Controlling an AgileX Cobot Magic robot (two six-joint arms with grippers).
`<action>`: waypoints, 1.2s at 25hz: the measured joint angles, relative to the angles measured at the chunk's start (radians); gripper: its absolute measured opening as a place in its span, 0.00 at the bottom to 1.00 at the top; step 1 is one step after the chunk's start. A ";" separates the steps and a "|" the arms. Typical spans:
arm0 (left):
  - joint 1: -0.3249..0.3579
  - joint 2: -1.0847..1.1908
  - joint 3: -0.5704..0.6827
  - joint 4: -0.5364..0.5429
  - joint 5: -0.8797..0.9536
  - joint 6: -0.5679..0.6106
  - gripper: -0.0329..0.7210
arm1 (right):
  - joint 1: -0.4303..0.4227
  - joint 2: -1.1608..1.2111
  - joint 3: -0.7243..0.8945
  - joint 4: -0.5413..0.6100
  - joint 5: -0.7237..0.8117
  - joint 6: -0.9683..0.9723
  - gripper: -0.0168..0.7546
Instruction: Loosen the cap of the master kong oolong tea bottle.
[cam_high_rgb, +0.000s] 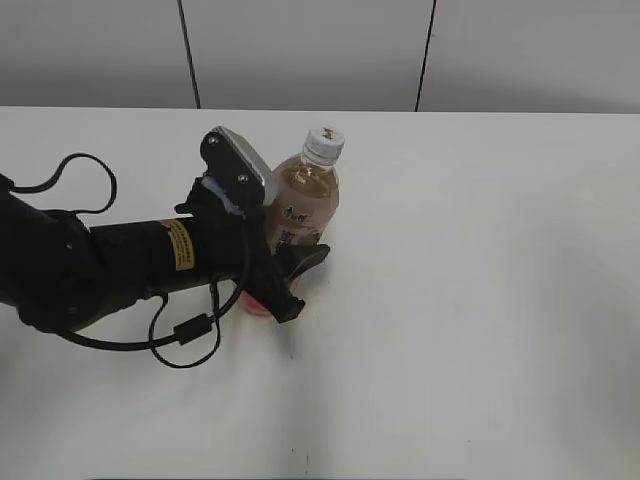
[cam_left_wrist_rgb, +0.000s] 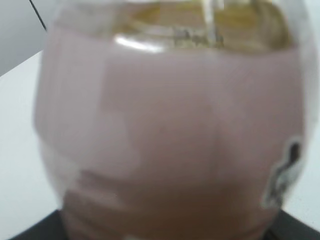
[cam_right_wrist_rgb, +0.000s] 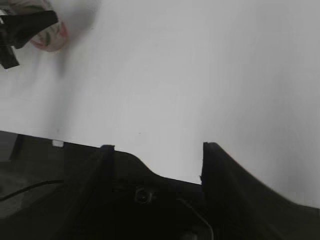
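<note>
One slim clear plastic bottle of amber-pink tea (cam_high_rgb: 303, 210) is seen tilted over the white surface (cam_high_rgb: 480, 300), clamped low on its body by the left hand (cam_high_rgb: 288, 282). The right hand (cam_right_wrist_rgb: 157, 160) is held well apart from it, jaws apart and empty. One small white ribbed screw cap (cam_high_rgb: 324, 145) is untouched; if twisted against a loose grip, the bottle could spin or tip.

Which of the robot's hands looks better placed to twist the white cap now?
Probably the right hand: it is open and empty, while the left hand grips the pink-labelled clear plastic tea bottle, whose ribbed white cap is untouched.
</note>
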 joint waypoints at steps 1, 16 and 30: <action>0.000 0.000 0.000 0.000 -0.004 0.000 0.55 | 0.000 0.048 -0.020 0.025 0.000 -0.008 0.57; 0.000 0.182 0.000 -0.014 -0.416 -0.047 0.55 | 0.042 0.309 -0.179 0.319 0.009 -0.108 0.57; -0.002 0.206 0.000 0.066 -0.469 -0.097 0.55 | 0.483 0.742 -0.539 0.165 -0.014 0.192 0.57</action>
